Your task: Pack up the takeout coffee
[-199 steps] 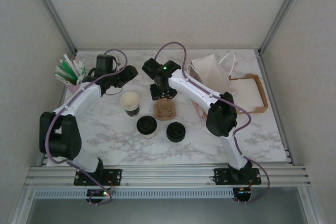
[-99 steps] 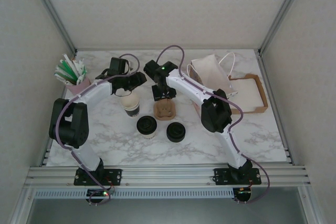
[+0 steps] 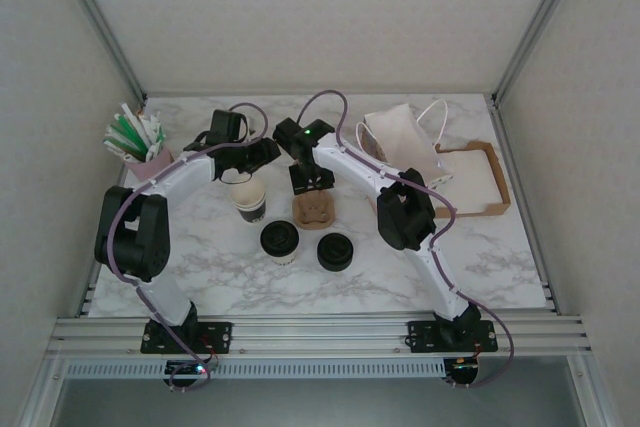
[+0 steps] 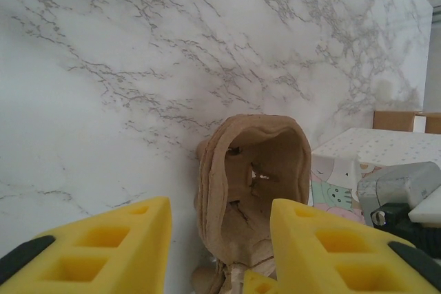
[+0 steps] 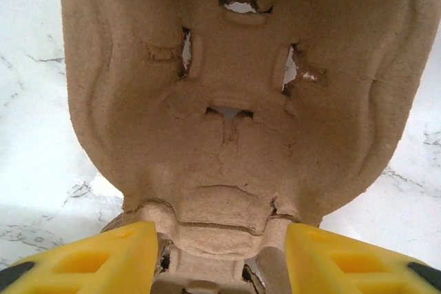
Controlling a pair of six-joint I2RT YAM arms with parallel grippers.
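The takeout coffee [image 3: 279, 240], a cup under a black lid, stands at the front of the table, apart from both grippers. Behind it lies a brown pulp cup carrier [image 3: 312, 210]. My right gripper [image 3: 312, 184] is down at the carrier's narrow middle. In the right wrist view its yellow fingers [image 5: 103, 256] are on both sides of the carrier's [image 5: 227, 101] narrow middle. My left gripper [image 3: 262, 154] hovers behind the lidless cup [image 3: 248, 197]. It [image 4: 219, 222] faces the carrier [image 4: 251, 184], open, with nothing between its fingers.
A loose black lid [image 3: 335, 252] lies right of the takeout coffee. A pink holder of straws [image 3: 135, 139] stands at the back left. A white paper bag [image 3: 400, 139] and a brown cardboard tray [image 3: 482, 182] sit at the back right.
My left arm has swung right, bringing its gripper from the back left toward the lidless cup and carrier, with its jaws narrowing. The right gripper stayed over the carrier's middle.
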